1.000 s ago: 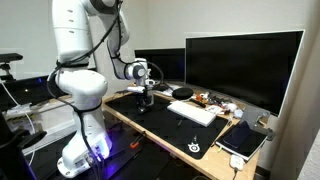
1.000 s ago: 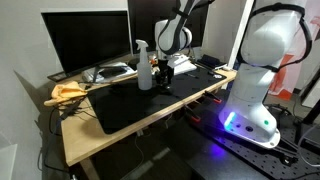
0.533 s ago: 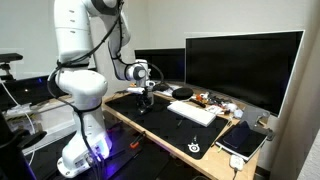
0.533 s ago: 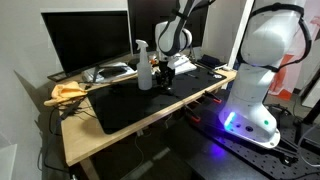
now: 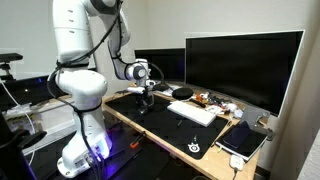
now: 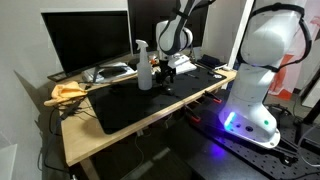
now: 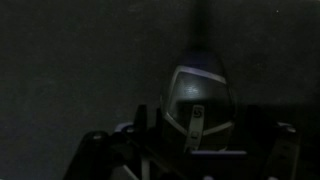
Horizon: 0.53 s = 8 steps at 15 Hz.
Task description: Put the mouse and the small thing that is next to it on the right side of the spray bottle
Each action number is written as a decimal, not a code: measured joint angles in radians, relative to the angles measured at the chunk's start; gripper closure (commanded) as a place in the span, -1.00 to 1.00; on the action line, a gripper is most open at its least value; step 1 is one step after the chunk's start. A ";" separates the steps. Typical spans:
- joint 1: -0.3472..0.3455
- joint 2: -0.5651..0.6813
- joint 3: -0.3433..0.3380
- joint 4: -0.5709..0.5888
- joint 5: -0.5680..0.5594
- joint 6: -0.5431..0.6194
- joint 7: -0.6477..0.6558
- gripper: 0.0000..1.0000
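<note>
In an exterior view your gripper (image 5: 146, 92) hangs low over the mat (image 5: 160, 125), too small there to read the jaws. In an exterior view the gripper (image 6: 166, 82) sits just beside the bottle (image 6: 143, 68), on the robot's side of it. Wrist view, dim: the mouse (image 7: 200, 100) lies dead centre below you, jaws spread clear of both its flanks, gripping nothing. This looks like the set-down, so rise straight up with no sideways drift. That bottle looks light and would tip at a nudge. The small thing I can't pick out.
</note>
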 measured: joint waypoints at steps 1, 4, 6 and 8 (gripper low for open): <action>-0.003 -0.008 0.000 -0.005 0.001 0.000 -0.004 -1.00; -0.016 -0.048 -0.006 -0.036 0.004 0.000 -0.035 -1.00; -0.031 -0.087 -0.017 -0.066 0.006 -0.003 -0.074 -1.00; -0.047 -0.125 -0.037 -0.087 0.006 -0.012 -0.130 -1.00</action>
